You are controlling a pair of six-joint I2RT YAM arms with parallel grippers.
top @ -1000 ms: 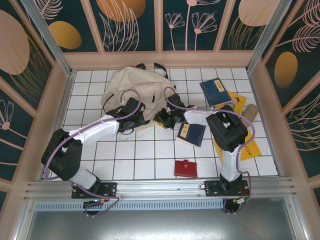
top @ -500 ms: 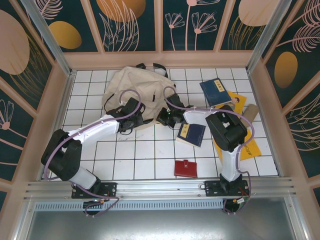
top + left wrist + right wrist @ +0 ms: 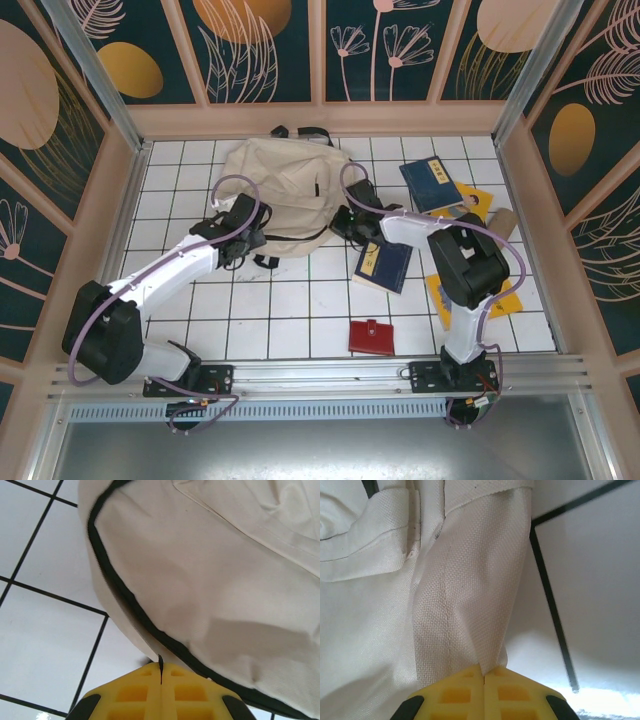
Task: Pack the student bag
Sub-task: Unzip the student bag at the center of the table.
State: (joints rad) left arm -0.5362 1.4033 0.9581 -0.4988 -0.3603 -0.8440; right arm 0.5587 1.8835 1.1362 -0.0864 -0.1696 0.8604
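Student bag [image 3: 285, 185]: lies on the tiled table [image 3: 290, 300], in the far half, left of centre. It is cream cloth, slumped flat, with black straps [image 3: 300, 133] at its far edge.

Left gripper [image 3: 250, 243]: at the bag's near-left edge. In the wrist view the yellow fingers [image 3: 135, 695] are pressed together with no gap. A thin dark sliver sits in the seam between them. A fold of cream cloth edged with black trim [image 3: 130, 605] runs down to the tips. This reads as a pinch on that trimmed edge, though the contact itself is partly hidden behind the fingertips.

Right gripper [image 3: 345, 222]: at the bag's near-right corner. In the wrist view the yellow pads [image 3: 460, 690] are closed tight on a stitched fold of the bag's cream fabric, which enters the seam directly. White tile and a black grout line lie to the right of the fold.

Other items:
- Blue book [image 3: 383, 267], just near and right of the right gripper.
- Second blue book [image 3: 432, 183], farther back and right.
- Tan pouch [image 3: 500, 222], near the right wall.
- Yellow flat item [image 3: 490, 295], partly under the right arm.
- Red wallet [image 3: 371, 337], close to the near edge and well apart from the bag.
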